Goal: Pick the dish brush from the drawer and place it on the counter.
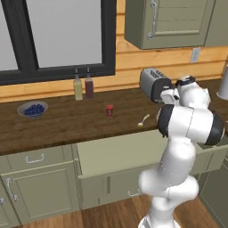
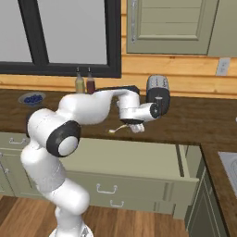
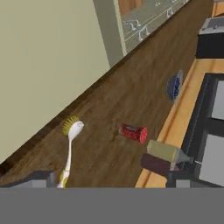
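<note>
- In the left base view your own arm covers the right part of the drawer (image 1: 120,153).
- The dish brush (image 3: 70,151) handle end runs behind the gripper (image 3: 107,180) at the hand view's bottom.
- The toaster (image 3: 211,39) is by the wall.

A rendered home kitchen is showing here. A long brown wood counter (image 1: 62,122) is running over sage-green cabinets (image 1: 31,185), and a wide drawer (image 1: 120,153) is standing pulled out below the counter. Above the counter, wall cabinets (image 1: 173,22) are hanging against wood-plank walls, beside a dark-framed window (image 1: 53,35). On the counter a toaster (image 1: 153,82) is sitting by the wall, two bottles (image 1: 83,87) are standing under the window, a bowl (image 1: 32,109) is holding blue berries, and a red can (image 1: 109,110) and a dish brush (image 1: 143,120) are lying nearby. An outlet (image 1: 194,55) is showing above the counter; wood flooring is lying below.
</note>
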